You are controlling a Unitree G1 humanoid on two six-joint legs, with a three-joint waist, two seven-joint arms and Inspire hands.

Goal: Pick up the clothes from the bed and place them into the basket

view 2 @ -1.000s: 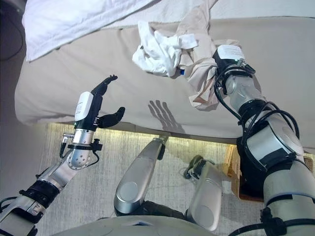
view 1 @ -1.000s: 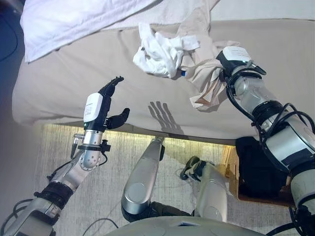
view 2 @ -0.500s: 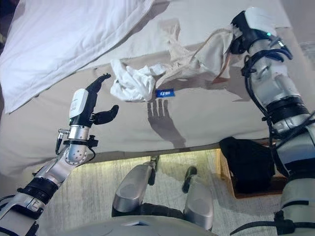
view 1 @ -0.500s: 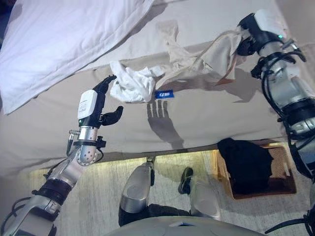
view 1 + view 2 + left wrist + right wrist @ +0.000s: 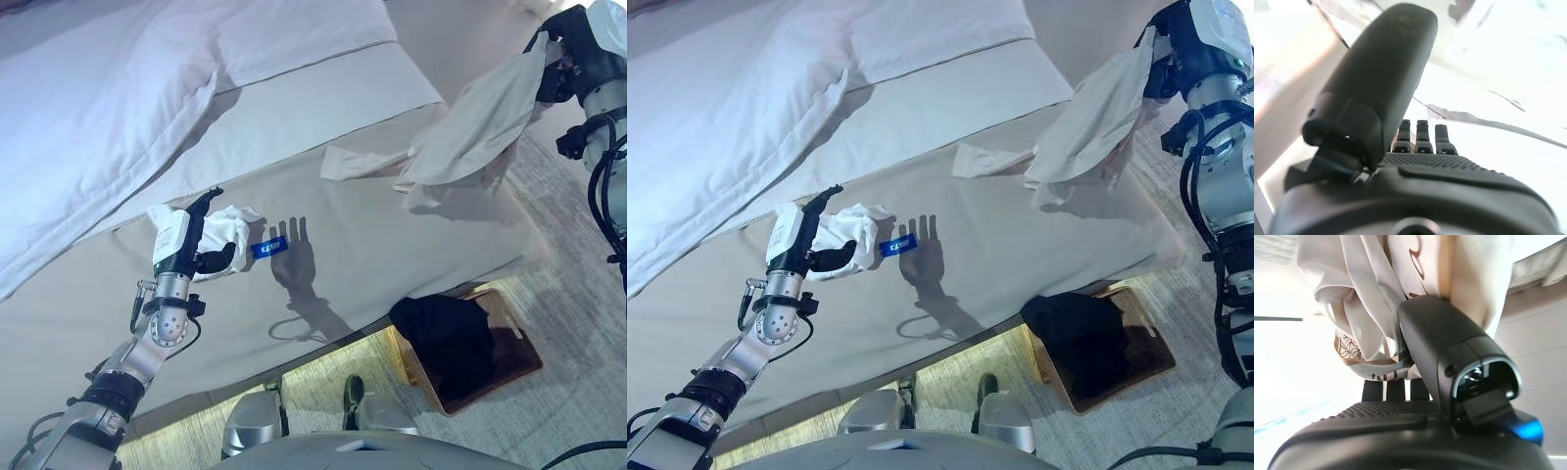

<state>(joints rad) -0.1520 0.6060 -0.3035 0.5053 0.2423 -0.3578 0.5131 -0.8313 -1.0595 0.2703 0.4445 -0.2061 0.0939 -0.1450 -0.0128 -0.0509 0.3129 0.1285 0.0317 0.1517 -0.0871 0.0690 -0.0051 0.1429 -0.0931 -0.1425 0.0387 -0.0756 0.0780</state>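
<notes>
Since half a second ago, the right hand (image 5: 568, 61) has risen to the 2 o'clock corner of the head views, pulling the beige garment (image 5: 470, 132) up so that only its lower folds and one trailing strip touch the bed (image 5: 392, 235). The camera itself has also shifted, so the basket (image 5: 460, 343) now appears at 5 o'clock rather than at the right edge.

Right hand: clenched on the beige garment; the right wrist view shows the cloth (image 5: 1391, 293), with a brown printed pattern, bunched between thumb and fingers. The garment hangs from the hand over the bed's far corner, well apart from the basket.

Left hand (image 5: 191, 240): at 8 o'clock, fingers straight and thumb spread, grasping nothing. It sits in front of the white garment (image 5: 230, 235), which lies crumpled on the sheet; whether the fingers touch it cannot be told. A blue label (image 5: 267, 248) lies on the sheet just beside the white garment, at its 3 o'clock side.

Basket: on the floor beside the bed's near edge, with a dark garment (image 5: 441, 328) already heaped in its nearer end.

White bedding covers the bed from 9 to 12 o'clock.
</notes>
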